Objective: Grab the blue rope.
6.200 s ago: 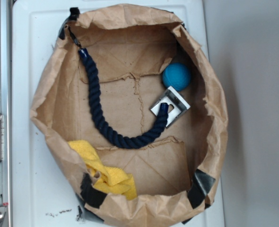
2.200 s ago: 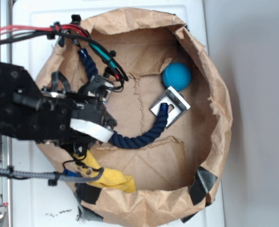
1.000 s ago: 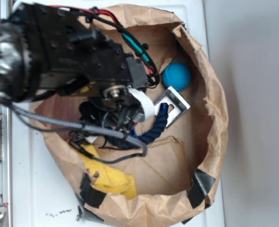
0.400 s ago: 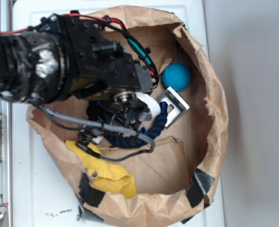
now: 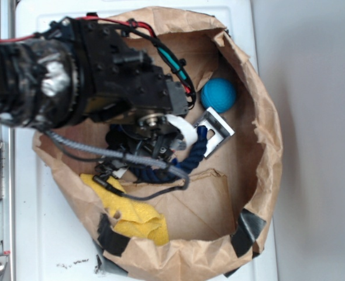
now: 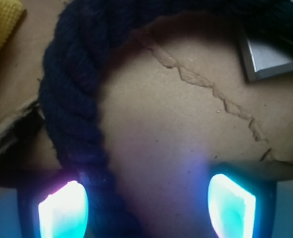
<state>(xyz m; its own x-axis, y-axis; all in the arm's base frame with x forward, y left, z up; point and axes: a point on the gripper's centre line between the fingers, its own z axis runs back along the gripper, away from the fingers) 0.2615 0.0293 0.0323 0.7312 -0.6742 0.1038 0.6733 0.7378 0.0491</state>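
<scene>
The blue rope (image 5: 193, 156) is thick, dark navy and twisted, and lies on the floor of a brown paper bag (image 5: 267, 126). Its right end rests on a silver bracket (image 5: 217, 130). My arm hides the rest of it in the exterior view. In the wrist view the rope (image 6: 72, 114) curves down from the top and runs between my fingers, close beside the left glowing pad (image 6: 63, 210). My gripper (image 6: 146, 201) is open, with its pads wide apart and low over the bag's floor. Its fingers sit under the black wrist (image 5: 155, 153) in the exterior view.
A teal-blue ball (image 5: 218, 95) lies at the bag's back right, beside the bracket (image 6: 270, 54). A yellow cloth (image 5: 134, 213) is bunched at the front left of the bag (image 6: 2, 17). The bag's crumpled walls ring the space. A grey cable (image 5: 111, 153) loops under my arm.
My arm came in from the left and went down over the rope's middle. In the last half second it has hardly moved.
</scene>
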